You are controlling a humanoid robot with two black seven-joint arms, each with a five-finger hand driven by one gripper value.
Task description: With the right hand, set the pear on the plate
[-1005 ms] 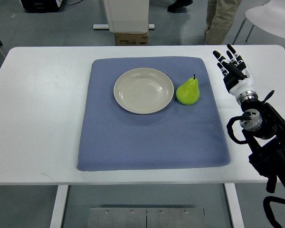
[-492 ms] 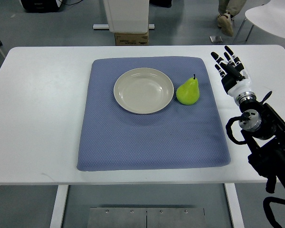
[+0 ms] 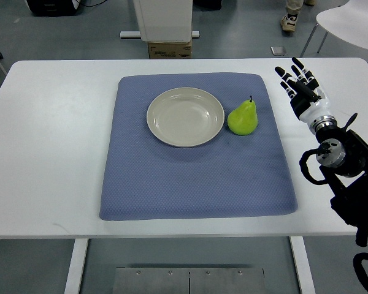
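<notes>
A green pear with a dark stem lies on the blue mat, just right of the round cream plate. The plate holds nothing. My right hand hovers over the white table to the right of the mat, about a hand's width from the pear, with its black-tipped fingers spread and holding nothing. Its dark forearm runs down toward the lower right corner. The left arm does not show.
The white table surrounds the mat on all sides. Beyond the far edge stand a white pedestal with a cardboard box, a white chair at the top right, and a person's shoe.
My right hand and forearm have shifted slightly to the right, away from the mat. The person at the back has walked further off. Pear and plate have not moved.
</notes>
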